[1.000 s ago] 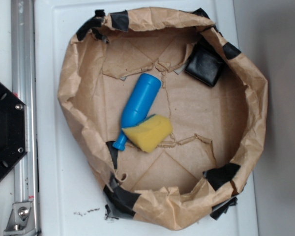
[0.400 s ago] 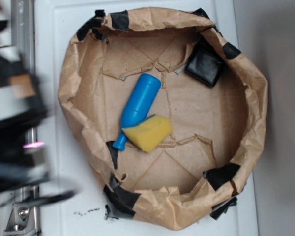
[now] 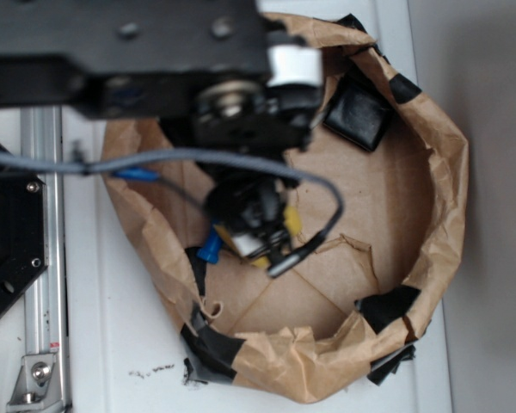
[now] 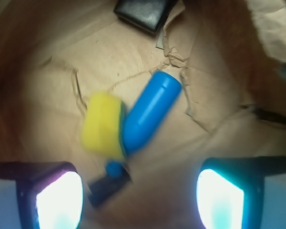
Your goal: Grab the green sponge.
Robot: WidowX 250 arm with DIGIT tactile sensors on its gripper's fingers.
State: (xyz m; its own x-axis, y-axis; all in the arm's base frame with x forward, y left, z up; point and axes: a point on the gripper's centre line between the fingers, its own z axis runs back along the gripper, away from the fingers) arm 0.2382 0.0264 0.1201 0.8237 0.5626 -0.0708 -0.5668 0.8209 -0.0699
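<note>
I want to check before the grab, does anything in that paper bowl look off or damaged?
The blue bottle lies on its side with the green sponge pressed against it. The brown paper lining is torn and creased. Nothing looks spilled.

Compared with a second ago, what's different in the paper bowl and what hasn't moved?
The arm swept in from the left and now hangs over the bowl, its gripper open above the green sponge, fingers apart and holding nothing. The sponge, the blue bottle touching it, the black pouch near the bowl's rim and the paper bowl all lie where they were.
</note>
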